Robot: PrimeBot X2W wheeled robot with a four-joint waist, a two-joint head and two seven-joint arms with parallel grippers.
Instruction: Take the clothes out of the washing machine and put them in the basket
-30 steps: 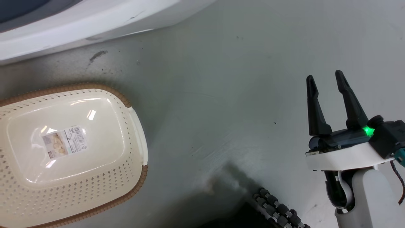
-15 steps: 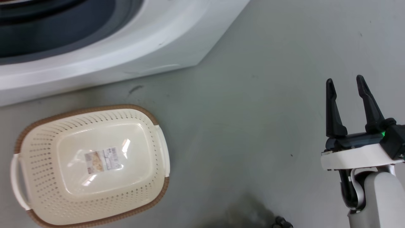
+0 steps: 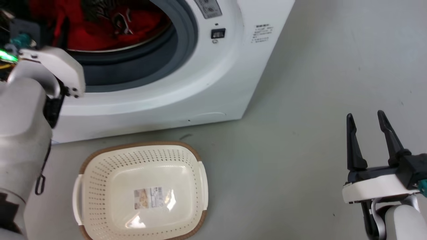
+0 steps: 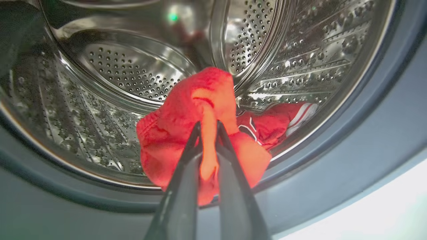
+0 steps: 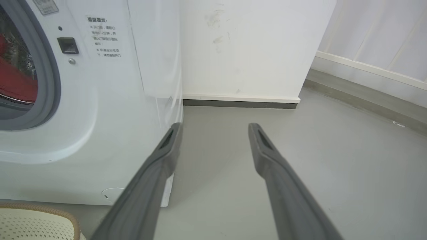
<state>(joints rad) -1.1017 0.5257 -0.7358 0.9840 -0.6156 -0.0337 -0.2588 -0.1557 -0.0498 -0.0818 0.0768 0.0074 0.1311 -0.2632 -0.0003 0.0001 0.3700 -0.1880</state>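
Red garment (image 4: 180, 110) is clamped in the left fingers (image 4: 185, 173) just inside the washer (image 3: 206, 86); the jersey (image 4: 277, 125) lies deeper in. Beside the washer the right fingers (image 3: 353, 146) stand apart. Before it, the basket (image 3: 100, 160) is empty: nothing delivered yet.

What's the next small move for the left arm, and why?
Probably pull the left gripper straight back out of the washing machine: it is shut on the plain red garment, and the basket sits empty on the floor in front of the machine.
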